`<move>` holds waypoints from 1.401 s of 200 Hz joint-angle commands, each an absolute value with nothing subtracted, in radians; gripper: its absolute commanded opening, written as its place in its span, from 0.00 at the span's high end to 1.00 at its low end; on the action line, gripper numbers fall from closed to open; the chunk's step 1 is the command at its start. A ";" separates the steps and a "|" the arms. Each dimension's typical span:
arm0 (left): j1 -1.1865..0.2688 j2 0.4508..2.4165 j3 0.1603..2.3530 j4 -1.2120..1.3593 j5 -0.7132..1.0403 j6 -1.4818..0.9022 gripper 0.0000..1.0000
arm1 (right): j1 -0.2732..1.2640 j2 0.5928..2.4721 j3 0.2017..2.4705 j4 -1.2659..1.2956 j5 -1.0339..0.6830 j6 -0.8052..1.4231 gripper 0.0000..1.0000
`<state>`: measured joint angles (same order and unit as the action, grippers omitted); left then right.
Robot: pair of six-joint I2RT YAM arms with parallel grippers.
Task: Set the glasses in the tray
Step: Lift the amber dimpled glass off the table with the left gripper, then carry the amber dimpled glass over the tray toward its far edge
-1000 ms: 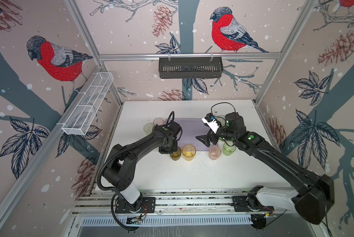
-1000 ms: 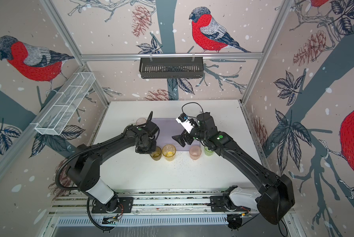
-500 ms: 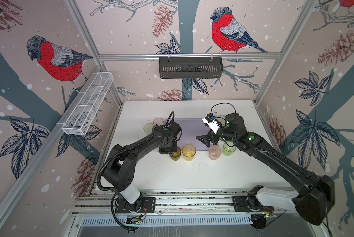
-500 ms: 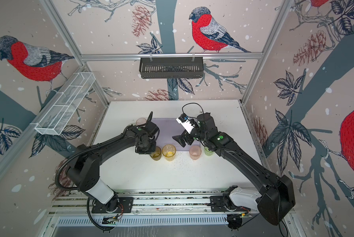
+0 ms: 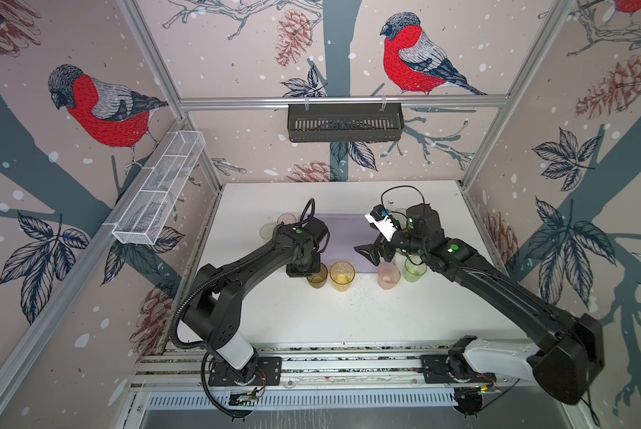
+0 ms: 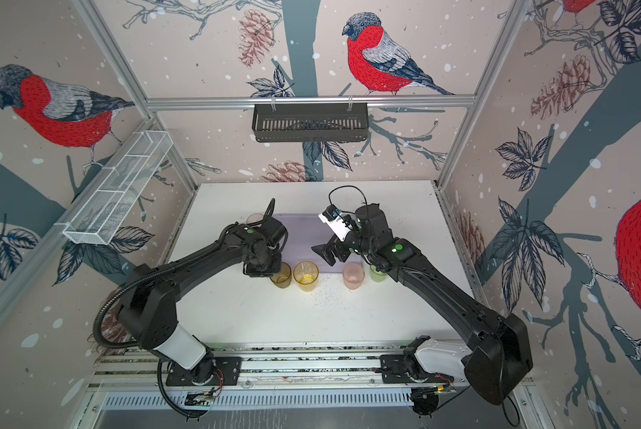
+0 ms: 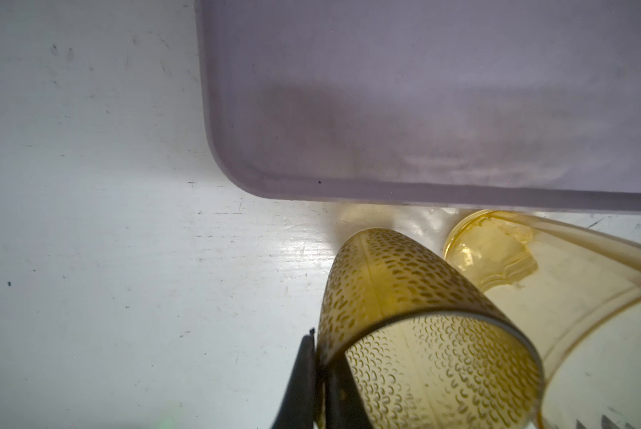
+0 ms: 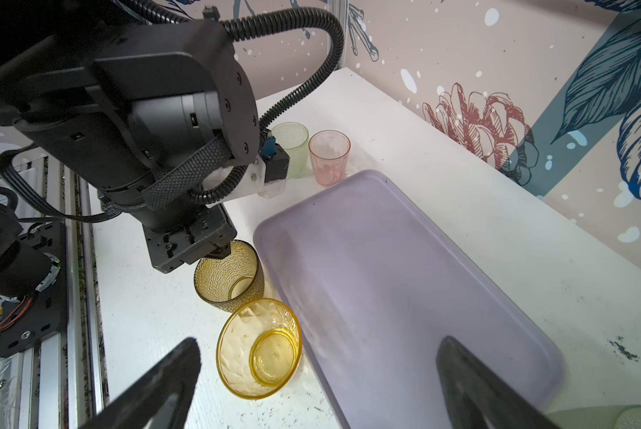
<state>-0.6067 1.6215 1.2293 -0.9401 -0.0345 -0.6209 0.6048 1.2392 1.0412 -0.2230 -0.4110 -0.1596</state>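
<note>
Lilac plastic tray (image 5: 343, 237) lies flat mid-table, nothing inside it in either top view or the right wrist view (image 8: 404, 282). Left gripper (image 5: 306, 270) sits at the tray's 7 o'clock corner, jaws pinched tight on the rim wall of the dimpled amber glass (image 5: 317, 277), one finger (image 7: 300, 382) outside the wall and the other inside, seen in the left wrist view (image 7: 415, 334); the glass is held upright a little above the white table (image 5: 311, 315), just off the tray's near edge. Smooth yellow glass (image 5: 342, 275) is right beside it at 3 o'clock, near touching, upright on the table (image 8: 261, 347). Right gripper (image 5: 371, 256) hangs over the tray's near-right part, jaws spread wide, holding nothing; both fingers frame the tray in the right wrist view. Pink glass (image 5: 389, 275) and bright green glass (image 5: 414, 268) stand at the tray's 5 o'clock, off the tray, the green partly under the right arm. At the tray's 10 o'clock corner, a pale green glass (image 8: 291, 148) and a second pink glass (image 8: 329, 158) stand side by side on the table, partly hidden by the left arm in the top views. Black slotted basket (image 5: 345, 122) hangs on the back wall at 12 o'clock, white mesh basket (image 5: 159, 189) on the wall at 10 o'clock.
</note>
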 commanded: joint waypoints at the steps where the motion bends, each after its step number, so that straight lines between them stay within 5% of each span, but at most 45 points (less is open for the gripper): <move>1: -0.609 1.624 1.272 -0.988 -0.065 -0.636 1.00 | 0.602 1.244 1.052 -0.199 -0.387 -0.152 0.00; 280: -0.483 1.978 1.903 -1.234 -0.131 -0.564 1.00 | 0.524 1.287 1.121 -0.193 -0.391 -0.141 0.00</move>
<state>-0.4915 1.9453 1.8565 -1.1584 -0.0902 -0.5510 0.5232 1.2842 1.1118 -0.2081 -0.3882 -0.1341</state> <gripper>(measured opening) 0.079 0.995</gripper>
